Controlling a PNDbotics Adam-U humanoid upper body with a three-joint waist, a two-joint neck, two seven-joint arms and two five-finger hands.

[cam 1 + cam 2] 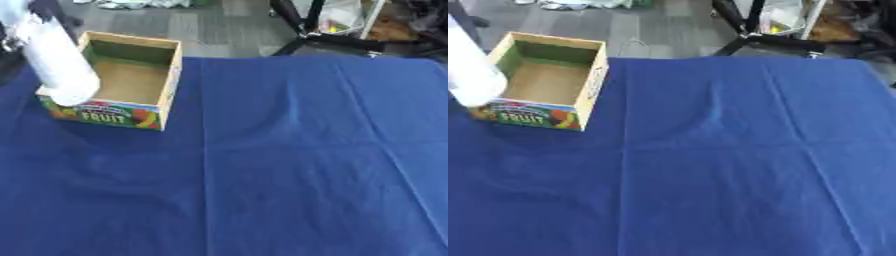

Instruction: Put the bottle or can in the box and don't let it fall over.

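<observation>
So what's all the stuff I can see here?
bottle: one, white, tilted in the air over the box's near-left corner, blurred
box: one, cardboard with a colourful FRUIT label, open and empty, far left of the table
cloth: one, blue, creased, covering the table
stand: one, black legs, on the grey floor beyond the table
robot hand: left one, dark, mostly hidden at the bottle's top, upper left corner; grip cannot be told; the right one is not in view

a creased blue cloth [289,165] covers the tabletop; beyond its far edge lie grey floor planks [219,25] and black stand legs [302,30].
</observation>
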